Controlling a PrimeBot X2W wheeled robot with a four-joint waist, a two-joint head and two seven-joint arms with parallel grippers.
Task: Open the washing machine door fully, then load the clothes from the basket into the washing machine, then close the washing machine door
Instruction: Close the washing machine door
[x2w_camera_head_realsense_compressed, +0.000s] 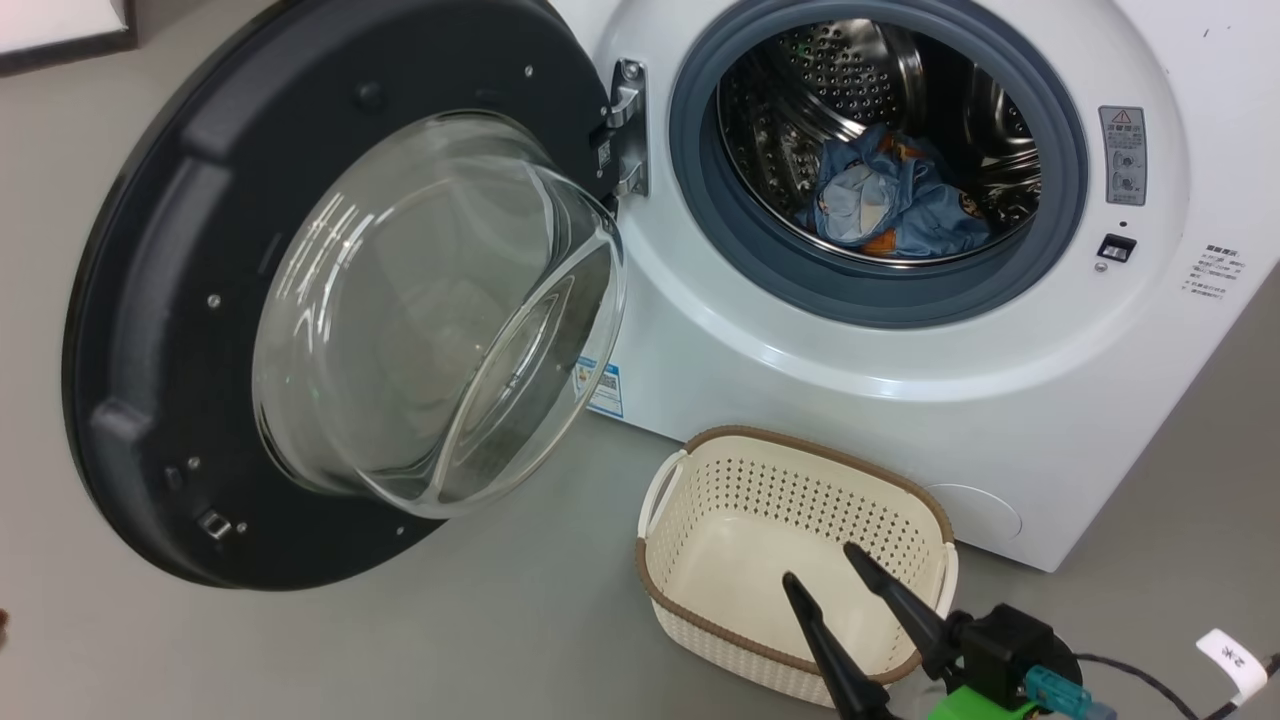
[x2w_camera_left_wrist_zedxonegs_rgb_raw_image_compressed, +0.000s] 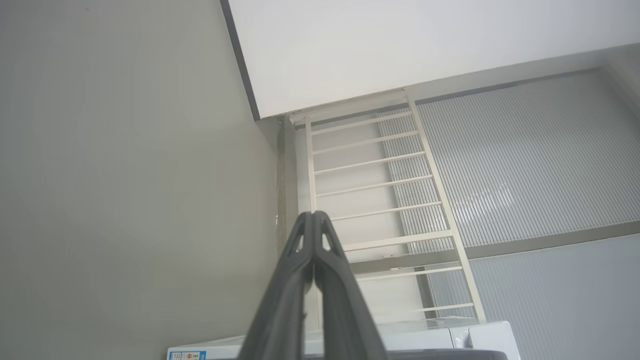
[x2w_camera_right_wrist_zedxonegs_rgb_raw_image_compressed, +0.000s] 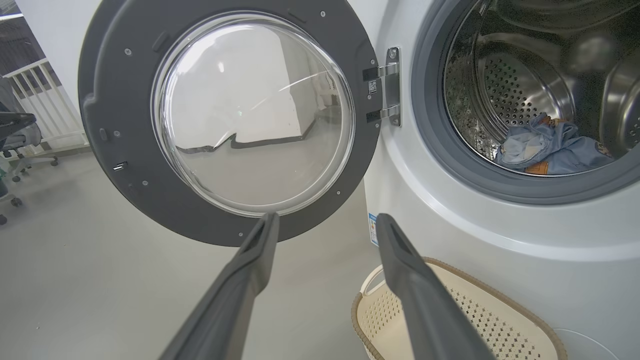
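the door (x2w_camera_head_realsense_compressed: 170, 300) stands swung wide on its hinge (x2w_camera_head_realsense_compressed: 628, 125), at the left of the opening, with its inner face and glass bowl turned outward. that leaves the mouth of the washer (x2w_camera_head_realsense_compressed: 850, 400) free. the clothes (x2w_camera_head_realsense_compressed: 890, 205) lie low in the drum (x2w_camera_head_realsense_compressed: 860, 70), blue with a pale piece folded in. the basket (x2w_camera_head_realsense_compressed: 800, 500) sits on the floor (x2w_camera_head_realsense_compressed: 450, 650) just in front of the washer, with nothing to be seen in it. i judge the loading done and only the closing of the door left.

the right pincer (x2w_camera_head_realsense_compressed: 818, 562) hangs over the basket, fingers spread wide and holding nothing, which fits there being no cloth to take. the left pincer (x2w_camera_left_wrist_zedxonegs_rgb_raw_image_compressed: 313, 220) is pressed shut, tips meeting with nothing between them, a shape that would suit pushing the door.

the head view gives the layout from above: door, drum and basket together. the right wrist view sits lower and looks straight through the door's glass and deeper along the drum wall. the left wrist view points away, at a white railing (x2w_camera_left_wrist_zedxonegs_rgb_raw_image_compressed: 380, 190) and a ribbed panel (x2w_camera_left_wrist_zedxonegs_rgb_raw_image_compressed: 525, 165). what may be the washer's top edge lies along its bottom.
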